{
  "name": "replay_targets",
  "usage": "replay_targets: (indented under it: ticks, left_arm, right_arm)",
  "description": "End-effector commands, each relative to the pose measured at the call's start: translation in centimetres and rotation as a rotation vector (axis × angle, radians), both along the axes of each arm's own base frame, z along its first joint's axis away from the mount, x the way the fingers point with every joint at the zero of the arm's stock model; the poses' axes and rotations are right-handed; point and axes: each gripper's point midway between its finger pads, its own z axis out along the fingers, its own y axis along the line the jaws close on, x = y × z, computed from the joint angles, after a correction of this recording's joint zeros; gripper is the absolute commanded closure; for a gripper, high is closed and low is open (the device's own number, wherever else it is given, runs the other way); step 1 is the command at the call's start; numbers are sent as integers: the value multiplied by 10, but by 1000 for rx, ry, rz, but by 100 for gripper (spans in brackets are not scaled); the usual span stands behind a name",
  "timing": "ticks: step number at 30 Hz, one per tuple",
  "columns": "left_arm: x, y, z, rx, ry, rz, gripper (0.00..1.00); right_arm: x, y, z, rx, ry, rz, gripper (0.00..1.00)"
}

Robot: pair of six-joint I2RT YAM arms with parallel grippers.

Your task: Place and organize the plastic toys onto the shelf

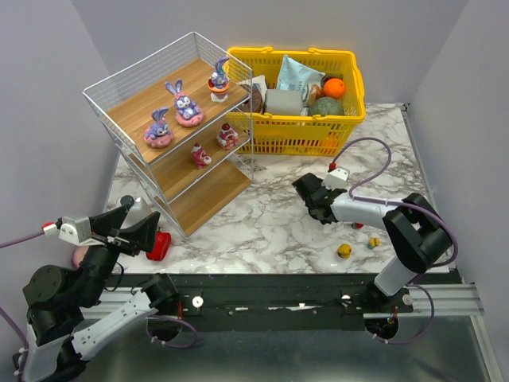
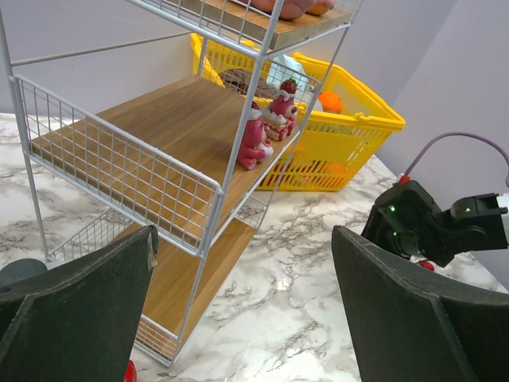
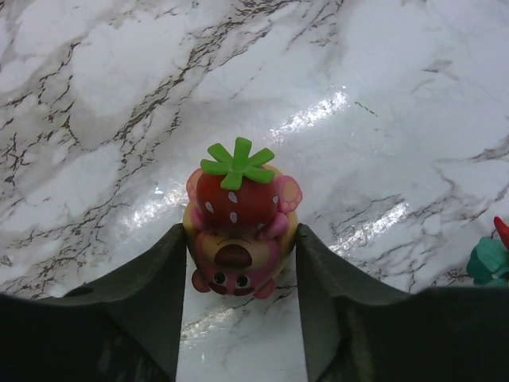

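Down on the marble table (image 3: 398, 95), the right claw (image 3: 240, 239) pinches a strawberry-capped bear toy (image 3: 237, 215) between its fingers, while the left claw (image 2: 242, 235) hangs spread wide near the shelf (image 1: 139, 103), where other toys (image 1: 184, 103) stand.

Teal-red piece (image 3: 489, 263) cut off at right edge; unidentifiable.

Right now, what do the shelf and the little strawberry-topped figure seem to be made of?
The shelf: light wood-look boards, matte with visible grain, possibly laminate, framed in white coated wire mesh. The strawberry-topped figure: likely moulded plastic or vinyl, from its smooth, slightly glossy surface and flat colours; hard or soft, I cannot tell.
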Motion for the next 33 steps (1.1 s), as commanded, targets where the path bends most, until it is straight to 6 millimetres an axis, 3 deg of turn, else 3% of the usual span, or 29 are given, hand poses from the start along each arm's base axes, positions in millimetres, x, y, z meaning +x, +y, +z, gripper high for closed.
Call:
replay_targets:
  ticks: [1, 5, 9, 15, 17, 26, 30, 33]
  left_arm:
    - [-17, 27, 3, -82, -56, 12, 1]
    - [-17, 27, 2, -86, -54, 11, 1]
    - [-18, 29, 3, -95, -58, 11, 1]
    - [-18, 31, 5, -98, -64, 15, 1]
    - [-20, 33, 8, -105, -68, 16, 1]
    - [-23, 49, 19, -124, -92, 55, 1]
    - [-23, 52, 24, -116, -99, 66, 1]
    - [-23, 54, 24, -121, -104, 72, 1]
  right_arm:
    - [6, -1, 6, 29, -62, -21, 58]
    - [7, 7, 10, 45, -66, 58, 86]
    - [5, 38, 28, 116, -108, 232, 98]
    - [-32, 114, 70, 129, -167, 561, 99]
    - [-51, 147, 94, 163, -201, 679, 99]
    - [-118, 255, 200, 243, -396, 1063, 99]
    - [-125, 306, 250, 244, -492, 1151, 99]
    - [-125, 333, 272, 249, -546, 1195, 99]
